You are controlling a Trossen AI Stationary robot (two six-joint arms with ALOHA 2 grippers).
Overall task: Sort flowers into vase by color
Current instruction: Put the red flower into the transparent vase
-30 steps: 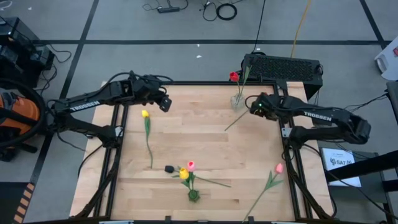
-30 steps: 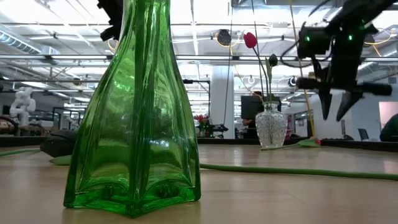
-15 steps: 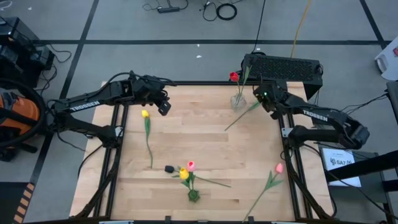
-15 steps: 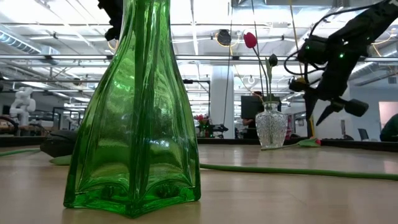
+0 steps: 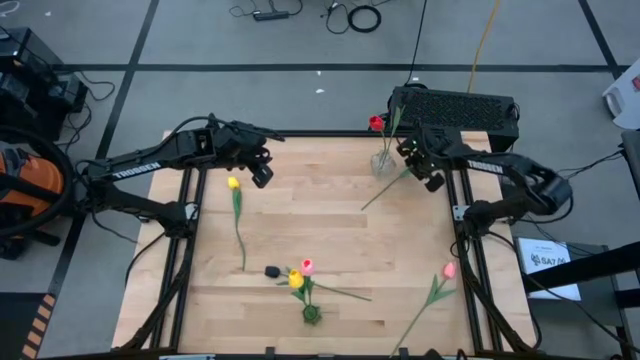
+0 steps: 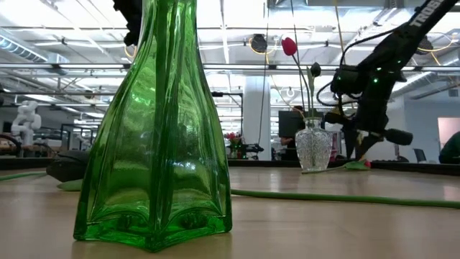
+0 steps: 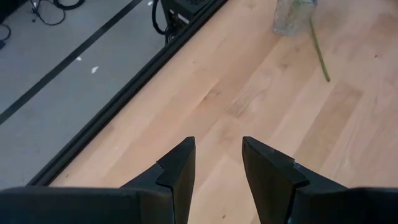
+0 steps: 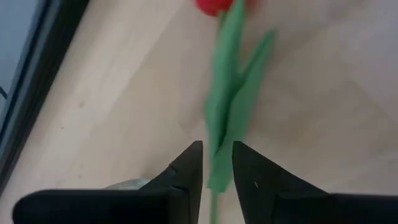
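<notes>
Swung back toward the clear vase (image 5: 383, 162), the right gripper (image 8: 216, 163) fingers—slightly parted—straddle a red tulip's stem (image 8: 225, 118) without closing.

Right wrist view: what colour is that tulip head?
Red; the right wrist view shows it best.

Pale matt wood table (image 5: 330, 235), glossy green glass vase (image 6: 154, 129), and seemingly textured clear glass vase (image 6: 313, 146).

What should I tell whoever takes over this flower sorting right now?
Left hand: open, empty, near the loose yellow tulip.
Right hand: low over the loose red tulip beside the clear vase.
Done: clear vase holds a red tulip and black tulip; green vase holds a yellow tulip and pink tulip.
Left: loose red, loose yellow, loose pink tulip, loose black tulip.
</notes>
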